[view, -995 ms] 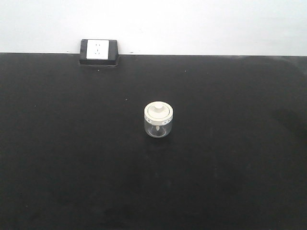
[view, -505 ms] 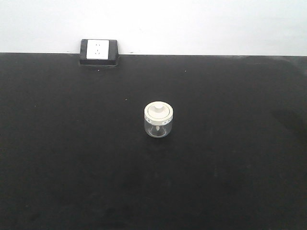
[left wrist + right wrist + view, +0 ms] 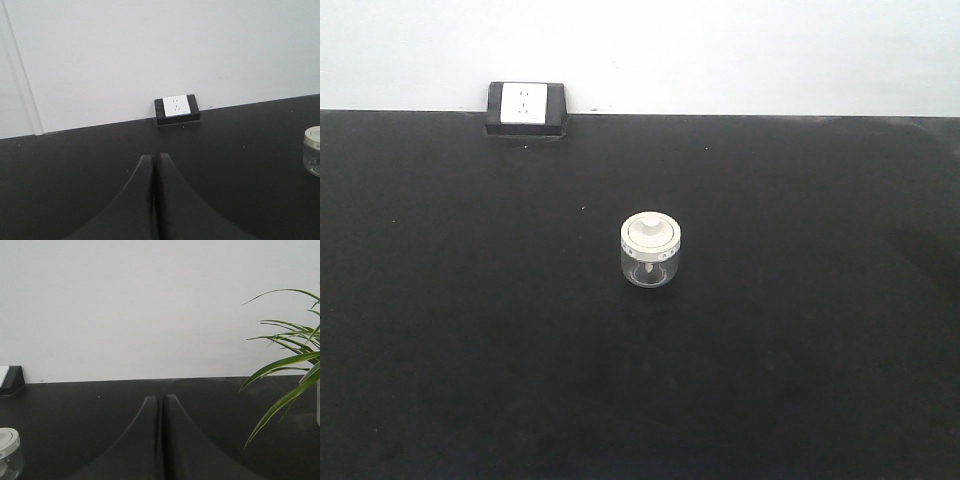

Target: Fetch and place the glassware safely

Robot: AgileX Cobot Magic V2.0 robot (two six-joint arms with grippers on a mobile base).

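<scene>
The glassware [image 3: 650, 250], a small clear jar with a cream-white knobbed lid, stands upright near the middle of the black table [image 3: 800, 350]. It shows at the right edge of the left wrist view as the glassware [image 3: 313, 155] and at the lower left corner of the right wrist view as the glassware [image 3: 7, 450]. My left gripper [image 3: 153, 158] is shut with nothing in it, well left of the jar. My right gripper [image 3: 161, 399] is shut and empty, well right of the jar. Neither gripper appears in the front view.
A white wall socket in a black housing [image 3: 526, 107] sits at the table's back edge, left of centre. A green long-leaved plant [image 3: 290, 375] hangs in at the right. A white wall rises behind the table.
</scene>
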